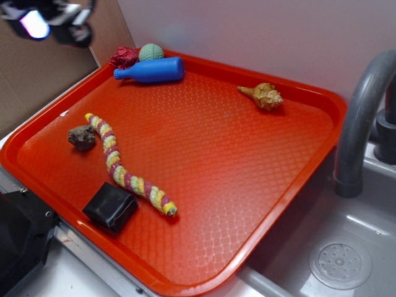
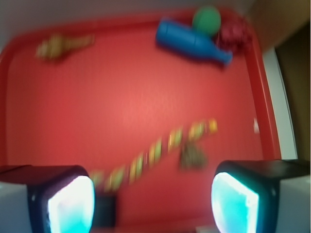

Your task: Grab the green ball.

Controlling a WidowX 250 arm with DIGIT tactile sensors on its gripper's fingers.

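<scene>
Ball: the green ball (image 1: pixel 151 52) sits in the tray's (image 1: pixel 309 93) far corner, touching the blue bottle (image 1: pixel 150 70) and red lump (image 1: pixel 124 57).
Hand: my hand (image 2: pixel 153 201) is wide open, empty, well away.
Approach: I'd descend from above, clear of the bottle.

I see a pale wall (image 1: pixel 247 31) behind, a brown panel (image 1: pixel 43 68) at left, and a grey sink (image 1: pixel 346 247) with its faucet (image 1: pixel 359 117) at right.

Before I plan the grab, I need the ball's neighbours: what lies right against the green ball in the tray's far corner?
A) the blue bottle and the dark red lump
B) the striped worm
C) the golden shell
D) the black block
A: the green ball sits between the blue bottle and the dark red lump.
</scene>
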